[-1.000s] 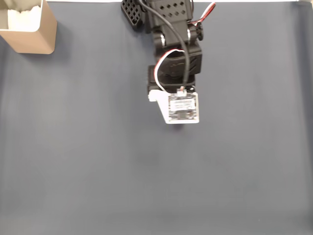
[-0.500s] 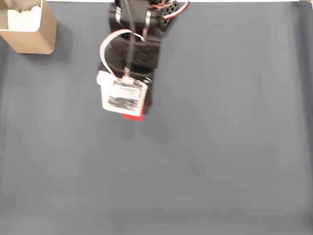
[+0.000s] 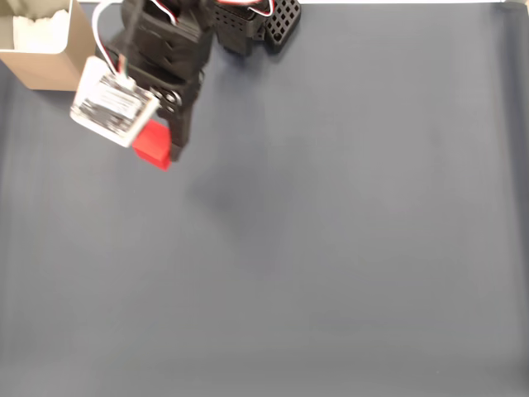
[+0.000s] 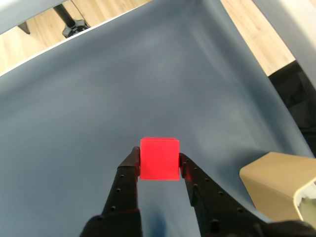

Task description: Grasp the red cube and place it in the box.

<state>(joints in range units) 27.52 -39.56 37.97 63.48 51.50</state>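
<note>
Wrist view: the black two-finger claw [image 4: 159, 160] grips the small bright red matte cube [image 4: 159, 158] above the grey-blue counter [image 4: 98, 98], near the tan cardboard box [image 4: 276, 182]. Risk: an early release drops the cube outside the box wall.

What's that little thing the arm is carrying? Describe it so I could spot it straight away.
Look at the dark blue mat and follow the black arm toward the tan box at the top left of the fixed view. Between the gripper's two black fingers sits a small cube, held clear of the box. It is the one bright red thing, plain-faced and far smaller than the box.
</note>
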